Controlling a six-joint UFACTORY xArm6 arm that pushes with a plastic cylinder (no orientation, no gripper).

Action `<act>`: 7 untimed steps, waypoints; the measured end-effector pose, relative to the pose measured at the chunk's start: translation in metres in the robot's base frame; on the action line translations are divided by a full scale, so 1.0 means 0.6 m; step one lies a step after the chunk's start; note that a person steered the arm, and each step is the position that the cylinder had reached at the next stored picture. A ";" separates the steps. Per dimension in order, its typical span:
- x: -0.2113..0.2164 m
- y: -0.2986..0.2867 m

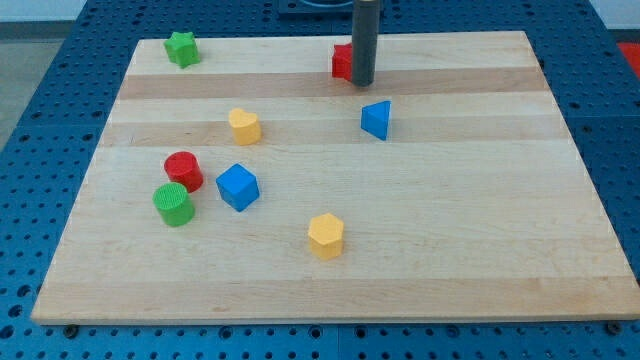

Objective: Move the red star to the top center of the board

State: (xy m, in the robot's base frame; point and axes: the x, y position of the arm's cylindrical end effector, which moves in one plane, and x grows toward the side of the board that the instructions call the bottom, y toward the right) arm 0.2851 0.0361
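Note:
The red star lies near the view's top, about at the board's centre line, partly hidden by my rod. My tip rests on the board right against the star's right side, touching it or nearly so. The star's shape is hard to make out behind the rod.
On the wooden board: a green star at the top left, a yellow heart-like block, a blue triangular block, a red cylinder, a green cylinder, a blue cube, a yellow hexagonal block.

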 end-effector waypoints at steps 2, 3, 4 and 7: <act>-0.036 -0.045; -0.037 -0.053; -0.009 -0.035; 0.066 -0.089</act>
